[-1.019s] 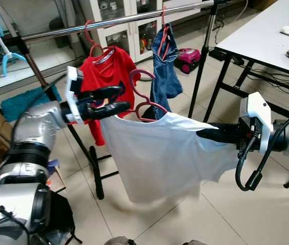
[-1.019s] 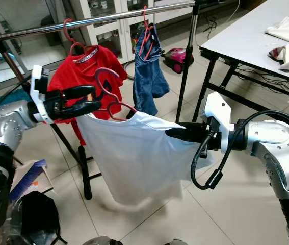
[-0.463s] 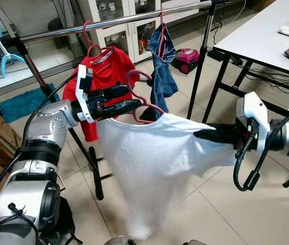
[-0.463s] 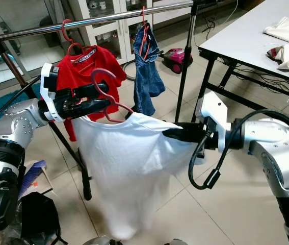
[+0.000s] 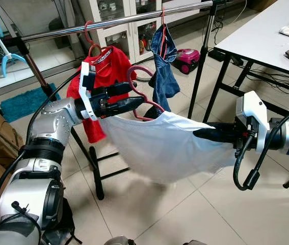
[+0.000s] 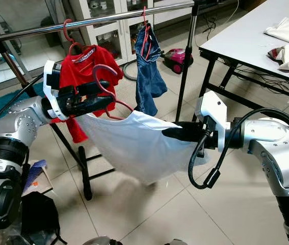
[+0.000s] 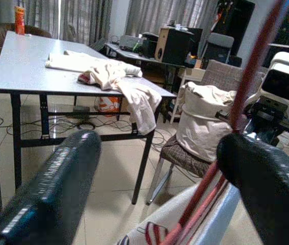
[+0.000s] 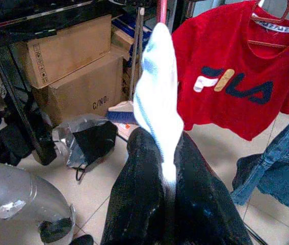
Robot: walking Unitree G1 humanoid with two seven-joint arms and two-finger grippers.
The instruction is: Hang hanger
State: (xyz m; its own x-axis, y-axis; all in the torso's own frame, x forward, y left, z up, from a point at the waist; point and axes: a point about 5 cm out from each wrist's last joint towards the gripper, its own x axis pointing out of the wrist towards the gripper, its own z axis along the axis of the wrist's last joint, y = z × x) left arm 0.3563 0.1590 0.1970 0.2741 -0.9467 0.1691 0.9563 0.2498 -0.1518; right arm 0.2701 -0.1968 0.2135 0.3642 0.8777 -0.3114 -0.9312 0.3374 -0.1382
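Lifting the thin pink wire hanger [image 5: 143, 104] with its soft white cotton T-shirt [image 5: 159, 148] toward the shiny steel rail [image 5: 108, 23] at twelve o'clock.

My left gripper [image 5: 134, 97] is clenched on the hanger, while my right gripper [image 5: 201, 134] pinches the shirt's hem at three o'clock. Since half a second ago the limp cloth has swung up and bunched, so the hook is nearing the rail but isn't on it yet. A red tee [image 5: 101, 76] and blue denim [image 5: 163, 71] hang there already.

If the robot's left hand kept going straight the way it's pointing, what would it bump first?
Probably the blue jeans hanging on the rail; the left gripper, holding the pink hanger, points toward them, though depth is unclear.
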